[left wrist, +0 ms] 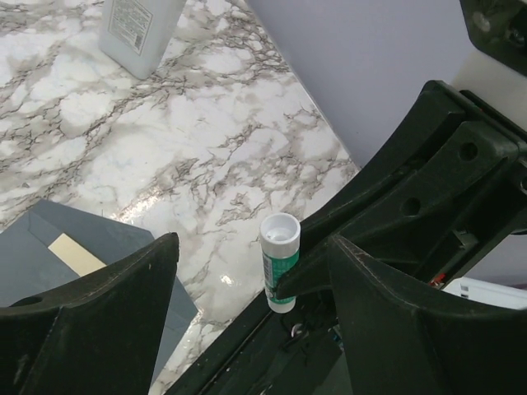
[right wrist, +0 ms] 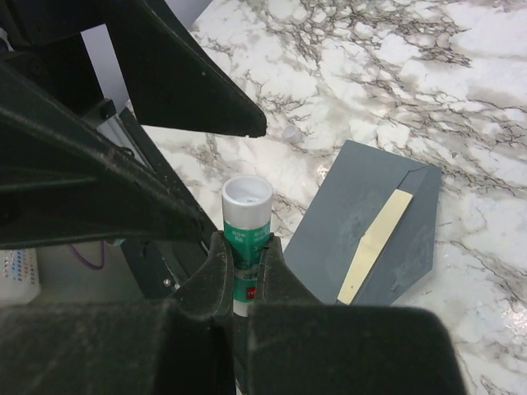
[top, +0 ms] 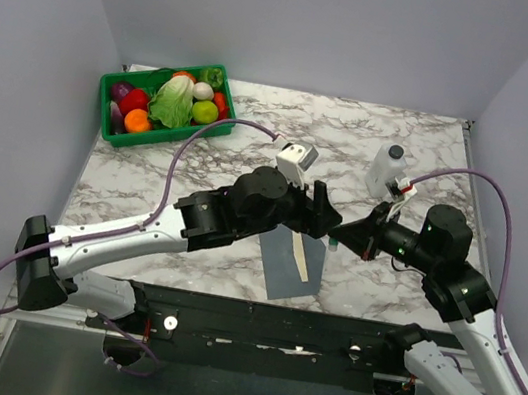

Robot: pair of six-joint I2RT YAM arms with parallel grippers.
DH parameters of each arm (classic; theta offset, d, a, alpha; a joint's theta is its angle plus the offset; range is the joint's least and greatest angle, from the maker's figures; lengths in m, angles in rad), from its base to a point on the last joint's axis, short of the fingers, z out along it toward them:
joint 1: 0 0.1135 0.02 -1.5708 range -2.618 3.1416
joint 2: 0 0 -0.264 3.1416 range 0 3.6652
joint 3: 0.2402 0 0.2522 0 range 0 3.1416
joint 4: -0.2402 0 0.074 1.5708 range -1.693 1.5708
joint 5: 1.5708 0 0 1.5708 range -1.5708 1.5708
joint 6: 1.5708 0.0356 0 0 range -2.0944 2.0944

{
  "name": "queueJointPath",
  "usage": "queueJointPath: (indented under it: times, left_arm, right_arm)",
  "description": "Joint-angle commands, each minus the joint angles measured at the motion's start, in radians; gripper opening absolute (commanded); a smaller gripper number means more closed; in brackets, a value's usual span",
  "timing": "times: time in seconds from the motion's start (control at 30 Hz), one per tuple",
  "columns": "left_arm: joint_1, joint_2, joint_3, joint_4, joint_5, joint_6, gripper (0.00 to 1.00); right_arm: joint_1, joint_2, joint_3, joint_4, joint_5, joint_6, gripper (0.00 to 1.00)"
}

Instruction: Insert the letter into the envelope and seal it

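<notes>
My right gripper (right wrist: pixel 245 276) is clenched on a glue stick (right wrist: pixel 246 206), a white-and-green plastic cylinder whose round white end looks hollow. My left gripper (left wrist: pixel 247 247) is released, its matte black fingers spread wide with the tube seen between them. The slate-grey paper envelope (right wrist: pixel 346 218) lies flat on the glossy veined marble table (right wrist: pixel 461 74), with a narrow cream-tan strip of the letter (right wrist: pixel 377 240) showing on it

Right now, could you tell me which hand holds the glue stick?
The right hand grips the glue stick; the left hand is open and empty.
</notes>
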Motion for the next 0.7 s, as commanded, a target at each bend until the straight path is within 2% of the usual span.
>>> queueJointPath:
  times: [0.0,0.3,0.53,0.67]
  left_arm:
    - [-0.001,-0.047,-0.013,0.039,-0.072,-0.012,0.79]
    - [-0.003,0.026,0.050,0.020,0.012,0.003,0.70]
    - [-0.003,0.045,0.058,0.019,0.014,0.005,0.70]
    - [-0.003,0.054,0.061,0.020,0.018,0.005,0.65]
  right_arm:
    - [0.008,-0.016,-0.012,0.024,-0.037,0.000,0.01]
    - [0.008,-0.023,-0.010,0.024,-0.036,0.004,0.01]
    - [0.008,-0.026,-0.008,0.024,-0.034,0.006,0.01]
    - [0.008,-0.026,-0.008,0.025,-0.039,0.009,0.01]
